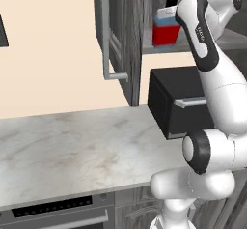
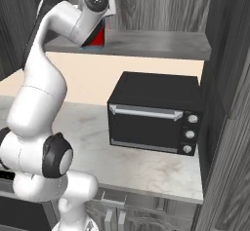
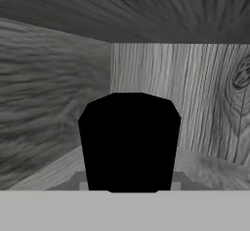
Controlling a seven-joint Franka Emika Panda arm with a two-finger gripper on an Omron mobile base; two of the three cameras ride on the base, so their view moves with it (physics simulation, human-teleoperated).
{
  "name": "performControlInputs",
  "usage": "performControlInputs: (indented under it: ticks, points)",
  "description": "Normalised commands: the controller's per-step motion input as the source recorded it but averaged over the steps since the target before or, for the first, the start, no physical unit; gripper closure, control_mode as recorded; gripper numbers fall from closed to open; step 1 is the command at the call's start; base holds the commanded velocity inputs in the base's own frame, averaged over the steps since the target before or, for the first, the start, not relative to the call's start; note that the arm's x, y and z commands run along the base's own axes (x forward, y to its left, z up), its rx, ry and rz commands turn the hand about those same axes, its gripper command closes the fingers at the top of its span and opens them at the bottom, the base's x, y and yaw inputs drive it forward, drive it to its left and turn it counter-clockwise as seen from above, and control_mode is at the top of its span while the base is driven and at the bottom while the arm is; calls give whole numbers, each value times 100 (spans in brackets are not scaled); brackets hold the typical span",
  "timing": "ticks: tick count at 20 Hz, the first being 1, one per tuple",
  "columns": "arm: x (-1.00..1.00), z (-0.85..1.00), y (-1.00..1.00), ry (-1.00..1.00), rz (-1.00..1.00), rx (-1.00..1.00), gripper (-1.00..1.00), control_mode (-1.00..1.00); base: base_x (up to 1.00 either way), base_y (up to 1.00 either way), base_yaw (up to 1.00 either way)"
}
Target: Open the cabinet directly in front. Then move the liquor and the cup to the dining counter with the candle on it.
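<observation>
Liquor (image 1: 166,30) stands upright on the cabinet shelf (image 2: 161,44), blue top and red label showing past the forearm in the left base view; in the right base view a sliver of red shows just behind the wrist. In the hand view its black cap (image 3: 129,142) sits dead ahead of the jaws, very close, with the cabinet's back wall and side wall beyond it. Cabinet (image 1: 120,35) is open: the left door is swung out, handle (image 1: 107,39) edge-on toward the camera, so step one reads as done. The bottle is on the shelf and not lifted, so I judge the liquor transfer to be at the reach-or-grasp stage. Cup, candle and dining counter are not accounted for here; both carries are left to do. Gripper: the hand is inside the cabinet, level with the bottle's neck, but the fingertips are not distinguishable against the black cap. I cannot tell whether the jaws stand apart around the neck or are clamped on it; contact is likewise unconfirmed. Below the hand, outside the cabinet, a black toaster oven (image 2: 154,115) sits on the marble worktop (image 1: 72,150), door shut, well clear of the jaws. Nothing else on the shelf is visible near the jaws.
</observation>
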Motion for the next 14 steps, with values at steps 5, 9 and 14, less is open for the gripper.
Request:
performControlInputs:
  ticks: [5,9,14]
  points:
    - [-100,8,-24,-2,5,-1,100,-100,0,0,0]
    - [-100,7,-24,0,4,-4,100,-100,0,0,0]
    - [-100,0,-22,0,11,-4,100,-100,0,0,0]
